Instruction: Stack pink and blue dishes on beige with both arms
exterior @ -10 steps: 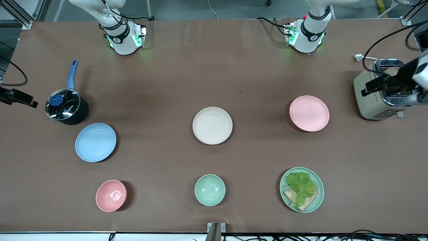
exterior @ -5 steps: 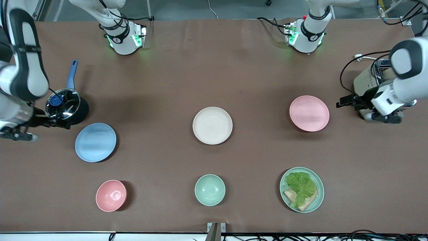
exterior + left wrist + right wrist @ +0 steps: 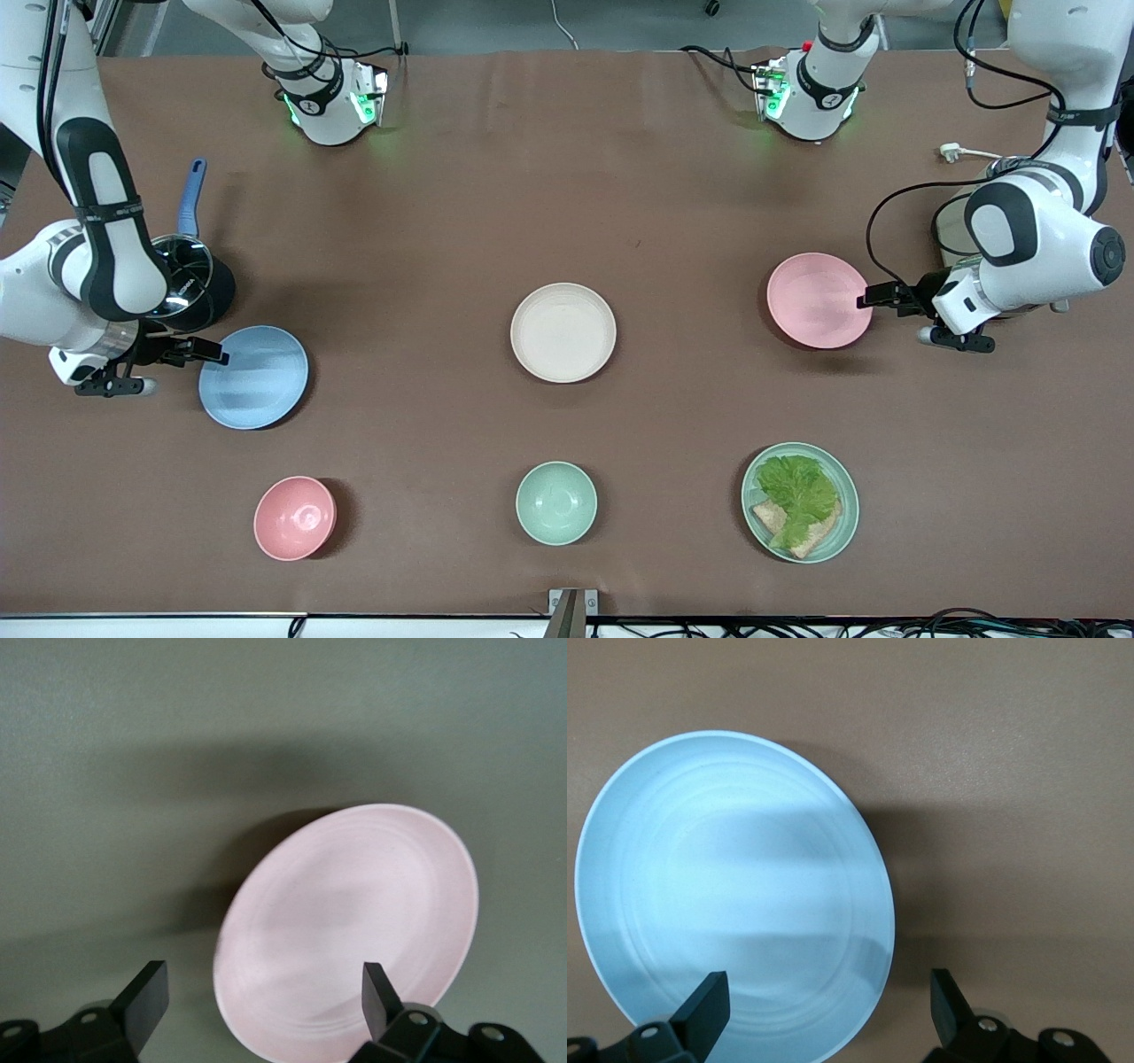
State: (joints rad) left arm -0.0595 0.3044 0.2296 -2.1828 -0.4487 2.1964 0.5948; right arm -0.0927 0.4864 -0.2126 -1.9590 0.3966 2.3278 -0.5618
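The light blue plate (image 3: 260,379) lies toward the right arm's end of the table. My right gripper (image 3: 215,356) hangs open at its rim, on the side nearest the pot. In the right wrist view the blue plate (image 3: 735,895) fills the left half of the frame, and one edge of it sits between the open fingers (image 3: 709,1010) of the right gripper (image 3: 828,1001). The pale pink plate (image 3: 817,299) lies toward the left arm's end, with my left gripper (image 3: 866,300) open at its rim. In the left wrist view the pink plate (image 3: 354,921) reaches in between the fingers of the left gripper (image 3: 264,997). The beige plate (image 3: 563,332) lies bare at the table's middle.
A black pot with a blue handle (image 3: 197,282) stands beside the blue plate, partly hidden by the right arm. Nearer the front camera stand a pink bowl (image 3: 295,517), a mint bowl (image 3: 556,502) and a mint plate (image 3: 843,523) of lettuce and bread. The left arm hides most of a toaster (image 3: 951,229).
Both arms have swung in from the table's ends and come down. The right gripper has reached the blue plate's rim and the left gripper the pink plate's rim. No dish has moved.
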